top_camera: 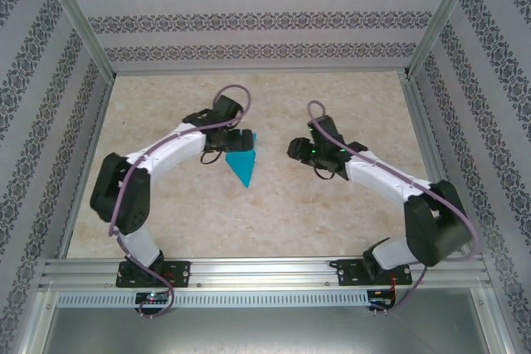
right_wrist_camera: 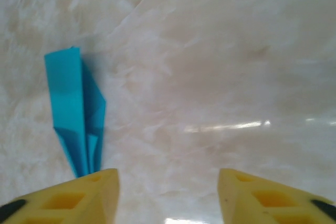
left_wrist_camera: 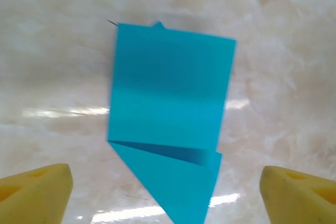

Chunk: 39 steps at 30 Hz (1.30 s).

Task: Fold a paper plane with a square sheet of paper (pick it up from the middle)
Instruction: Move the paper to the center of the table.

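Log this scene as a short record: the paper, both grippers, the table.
paper plane: folded turquoise, pointed, lying on the table, not held
left gripper: open, fingers straddling the plane's pointed end without touching it
right gripper: open, nothing between its fingers, off to one side of the plane
table: pale marbled surface

The paper plane is turquoise-blue, the table cream marbled, the walls grey-striped.

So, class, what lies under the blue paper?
The pale marbled table shows around the paper, which lies on it. The patch directly beneath and the lower folded layers are covered.
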Each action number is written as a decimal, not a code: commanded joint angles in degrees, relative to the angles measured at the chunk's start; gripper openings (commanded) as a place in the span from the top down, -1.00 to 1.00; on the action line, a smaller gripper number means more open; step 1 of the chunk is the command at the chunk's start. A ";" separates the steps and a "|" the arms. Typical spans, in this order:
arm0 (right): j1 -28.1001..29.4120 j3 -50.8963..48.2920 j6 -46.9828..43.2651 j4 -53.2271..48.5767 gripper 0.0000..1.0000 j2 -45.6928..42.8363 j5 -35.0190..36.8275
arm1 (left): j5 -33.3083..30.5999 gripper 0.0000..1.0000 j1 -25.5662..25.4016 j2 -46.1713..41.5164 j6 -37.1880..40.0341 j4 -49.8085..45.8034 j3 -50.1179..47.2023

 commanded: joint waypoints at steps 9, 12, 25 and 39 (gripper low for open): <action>18.68 20.03 4.90 -0.75 0.38 20.30 3.45 | 5.52 -1.00 13.03 -8.29 0.29 9.35 -13.60; 19.29 24.02 4.94 -1.89 0.38 25.22 2.18 | 6.16 -1.00 14.11 -9.06 0.54 10.23 -15.20; 15.23 28.70 -4.48 -7.93 0.38 34.79 -2.24 | 9.25 -1.00 16.88 -9.14 -1.44 11.92 -17.33; 7.71 20.44 -36.22 -18.76 0.31 25.96 -11.05 | 16.17 -1.00 16.87 -9.68 -1.38 12.31 -16.64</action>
